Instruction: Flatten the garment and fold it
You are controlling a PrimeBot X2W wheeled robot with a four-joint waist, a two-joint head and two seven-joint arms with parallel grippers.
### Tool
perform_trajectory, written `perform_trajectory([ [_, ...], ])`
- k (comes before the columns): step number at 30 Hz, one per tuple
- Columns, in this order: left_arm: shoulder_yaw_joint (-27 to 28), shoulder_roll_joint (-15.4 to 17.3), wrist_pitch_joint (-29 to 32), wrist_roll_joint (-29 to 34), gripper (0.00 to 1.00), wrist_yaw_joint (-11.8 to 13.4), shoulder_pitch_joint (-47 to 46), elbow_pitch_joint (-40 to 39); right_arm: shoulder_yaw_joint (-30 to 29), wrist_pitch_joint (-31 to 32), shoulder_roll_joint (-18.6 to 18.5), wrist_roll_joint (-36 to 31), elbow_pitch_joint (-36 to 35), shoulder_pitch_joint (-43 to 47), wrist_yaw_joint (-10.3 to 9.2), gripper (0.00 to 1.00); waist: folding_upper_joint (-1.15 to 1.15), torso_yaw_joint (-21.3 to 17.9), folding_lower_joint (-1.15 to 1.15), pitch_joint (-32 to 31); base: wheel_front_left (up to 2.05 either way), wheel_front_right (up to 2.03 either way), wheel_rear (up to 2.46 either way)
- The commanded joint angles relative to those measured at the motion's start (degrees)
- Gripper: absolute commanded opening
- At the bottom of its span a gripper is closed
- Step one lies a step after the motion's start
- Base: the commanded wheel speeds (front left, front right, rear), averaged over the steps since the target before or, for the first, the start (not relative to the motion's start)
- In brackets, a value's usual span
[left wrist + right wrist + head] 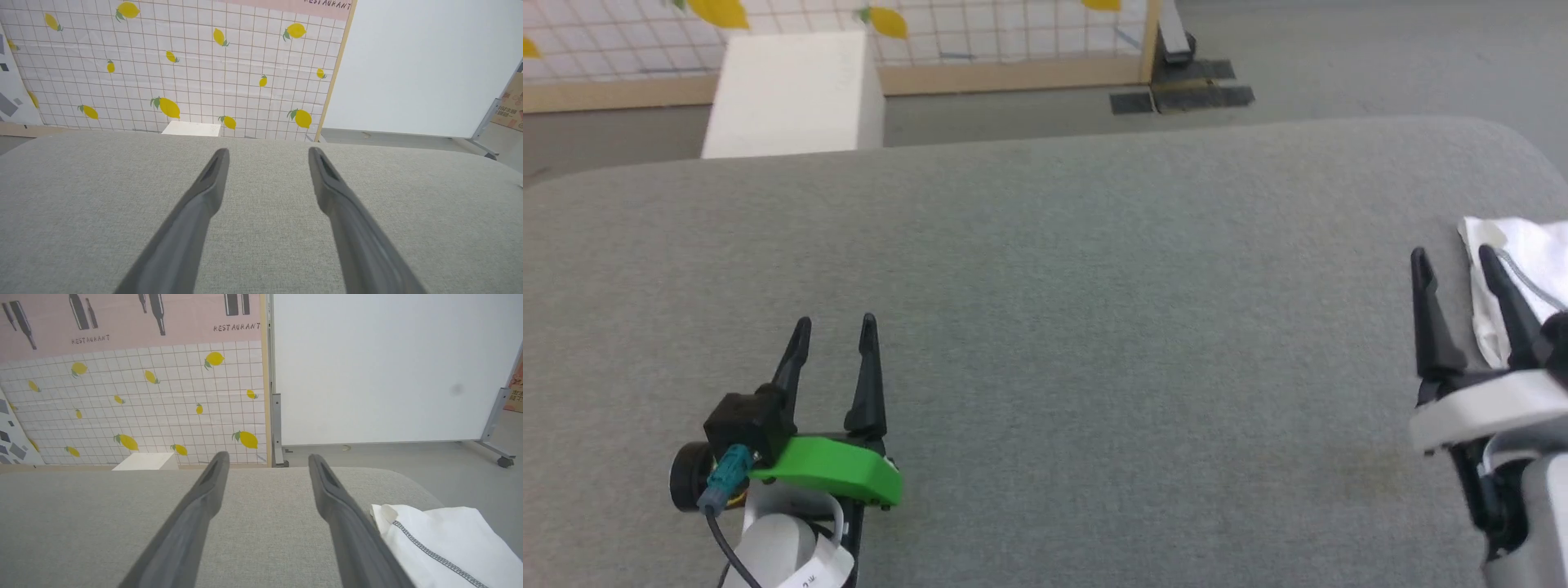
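The grey cloth-covered worktop is mostly bare. The garment is a folded white bundle with a line of grey zigzag stitching, lying just beside the outer finger of the right tool and well apart from the left tool. Both tools have their fingers apart with nothing between them, so I'd say the job is at its end, with the shirt already folded and set aside at the right. The next move seems to call for the right tool to draw back away from the cloth, still open, and leave it at the right.
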Motion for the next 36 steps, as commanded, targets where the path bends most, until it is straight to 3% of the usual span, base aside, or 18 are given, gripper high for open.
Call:
perform_trajectory([
  [1,-0.1,-0.3,-0.4,-0.5,1.00,-0.1,0.9,0.4,-0.4,-0.2,1.7,-0.9,-2.0,2.0,-0.09,1.00,0.00,3.2,0.00,-3.2,0.00,0.00,0.00],
  [8,-0.5,-0.5,-0.4,-1.1,1.00,-0.2,2.8,1.8,-1.5,-0.8,6.7,-5.4,-6.8,9.1,-0.09,1.00,0.00,4.8,0.00,-5.3,0.00,0.00,0.00],
  [15,-0.6,-0.6,-0.4,-1.5,1.00,-0.1,5.0,1.9,-1.2,-1.0,9.3,-8.7,-8.3,13.2,-0.09,1.00,0.00,5.5,0.00,-6.4,0.00,0.00,0.00],
  [36,-2.0,-0.7,-0.4,-2.5,1.00,1.0,5.4,1.5,-0.4,0.4,10.2,-9.2,-9.1,14.8,-0.09,1.00,0.00,5.7,0.00,-5.1,0.00,0.00,0.00],
])
